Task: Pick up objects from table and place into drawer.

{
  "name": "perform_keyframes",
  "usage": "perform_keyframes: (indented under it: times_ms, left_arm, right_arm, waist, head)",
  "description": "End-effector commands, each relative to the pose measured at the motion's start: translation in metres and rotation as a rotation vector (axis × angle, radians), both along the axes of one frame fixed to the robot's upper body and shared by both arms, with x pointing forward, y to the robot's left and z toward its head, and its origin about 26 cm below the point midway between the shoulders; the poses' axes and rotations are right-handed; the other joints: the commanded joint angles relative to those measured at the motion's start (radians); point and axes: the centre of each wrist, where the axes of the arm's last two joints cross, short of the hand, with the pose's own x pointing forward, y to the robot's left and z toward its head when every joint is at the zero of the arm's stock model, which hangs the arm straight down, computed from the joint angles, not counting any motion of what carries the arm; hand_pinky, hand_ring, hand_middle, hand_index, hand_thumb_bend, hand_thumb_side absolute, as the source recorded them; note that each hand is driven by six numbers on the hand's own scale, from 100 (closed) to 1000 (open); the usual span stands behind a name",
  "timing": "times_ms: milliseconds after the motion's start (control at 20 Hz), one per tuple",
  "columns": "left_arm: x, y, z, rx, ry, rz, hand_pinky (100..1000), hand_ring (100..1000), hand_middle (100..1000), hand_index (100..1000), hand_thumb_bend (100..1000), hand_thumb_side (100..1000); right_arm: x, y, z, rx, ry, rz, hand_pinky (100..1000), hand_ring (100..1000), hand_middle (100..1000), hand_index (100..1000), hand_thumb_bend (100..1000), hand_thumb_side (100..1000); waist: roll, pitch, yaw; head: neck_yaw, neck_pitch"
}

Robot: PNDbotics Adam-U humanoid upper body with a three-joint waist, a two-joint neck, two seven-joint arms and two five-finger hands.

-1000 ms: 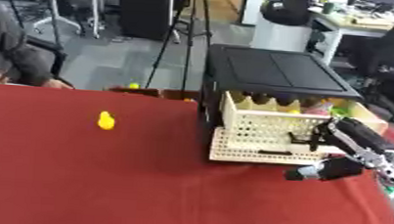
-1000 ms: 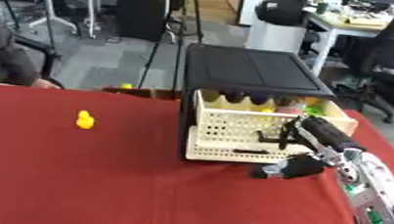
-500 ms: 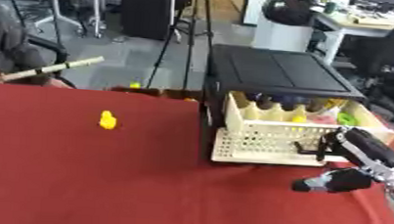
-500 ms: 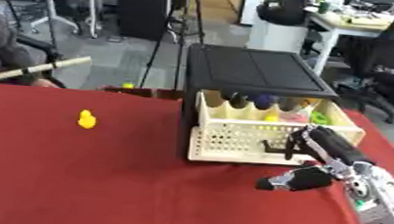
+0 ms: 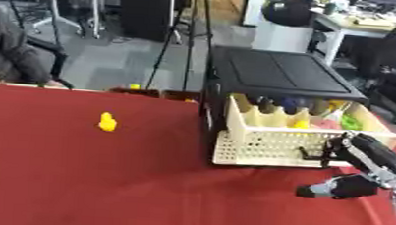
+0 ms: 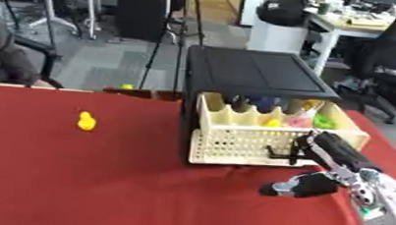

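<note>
Red cloth table [image 5: 103, 177], office behind: desks, black chairs, a tripod. Black cabinet [image 5: 277, 75] sits at the table's far edge, right of centre; its cream perforated drawer [image 5: 277, 144] is pulled out toward the near side. Drawer already holds a jumble of items, yellow, pink, green and dark blue; can't make out what each is. Yellow duck [image 5: 107, 121] stands alone on the cloth, left of centre toward the far edge, well apart from the drawer. Small yellow-green thing [image 6: 127, 86] just past the far edge, too small to identify.

Person's sleeve at the left edge, cut off, touching nothing on the table.

Right hand [image 6: 319, 163] comes in from the right edge, forearm cut off at the lower right corner. Fingers [image 6: 289, 152] are up against the drawer's front right corner near a dark handle; can't tell if they grip it or just touch. Thumb [image 6: 296, 184] sticks out toward the near side, above the cloth. Nothing visibly held. Whether the hand is spread or closed: can't tell. Left hand not visible.
</note>
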Motion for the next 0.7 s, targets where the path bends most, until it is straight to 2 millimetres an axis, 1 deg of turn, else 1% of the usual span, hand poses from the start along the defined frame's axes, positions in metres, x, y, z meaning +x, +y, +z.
perform_keyframes:
  times_ms: [50,400,450,500,600,650,700]
  left_arm:
    - [0.0003,0.0064,0.0184,0.042,-0.036,0.004,565,811,781,868,100,581]
    - [-0.0002,0.0067,0.0179,0.043,-0.035,0.006,566,811,781,868,100,580]
    - [-0.0002,0.0068,0.018,0.043,-0.035,0.006,566,811,781,868,100,580]
    - [-0.0002,0.0068,0.018,0.043,-0.035,0.006,566,810,781,868,100,580]
    - [-0.0002,0.0068,0.0177,0.043,-0.035,0.006,566,810,780,868,100,580]
    - [-0.0003,0.0069,0.0175,0.042,-0.035,0.006,566,810,781,868,100,580]
    - [-0.0003,0.0068,0.0172,0.042,-0.034,0.006,566,810,781,868,100,580]
  right_arm:
    - [-0.0018,-0.0129,0.0135,-0.021,-0.03,-0.027,100,100,100,381,1000,677]
    - [-0.0058,-0.0153,0.0093,-0.015,-0.019,-0.034,100,100,100,387,1000,667]
    - [-0.0059,-0.0156,0.0088,-0.014,-0.016,-0.036,100,100,100,423,1000,669]
    - [-0.0058,-0.0158,0.0088,-0.013,-0.017,-0.037,100,100,100,482,1000,671]
    - [-0.0054,-0.0153,0.0099,-0.008,-0.023,-0.036,100,100,100,638,1000,678]
    - [-0.0052,-0.0149,0.0106,-0.005,-0.028,-0.035,100,100,100,648,1000,679]
    - [-0.005,-0.0146,0.0114,-0.001,-0.034,-0.034,100,100,100,702,1000,687]
  waist:
    - [0.006,-0.007,-0.004]
    - [0.006,-0.007,-0.007]
    - [0.006,-0.007,-0.007]
    - [0.006,-0.007,-0.008]
    - [0.007,-0.007,-0.008]
    - [0.007,-0.007,-0.008]
    - [0.008,-0.007,-0.009]
  head:
    - [0.003,-0.009]
    - [0.005,-0.009]
    - [0.005,-0.01]
    - [0.005,-0.011]
    - [0.005,-0.011]
    - [0.004,-0.011]
    - [0.004,-0.012]
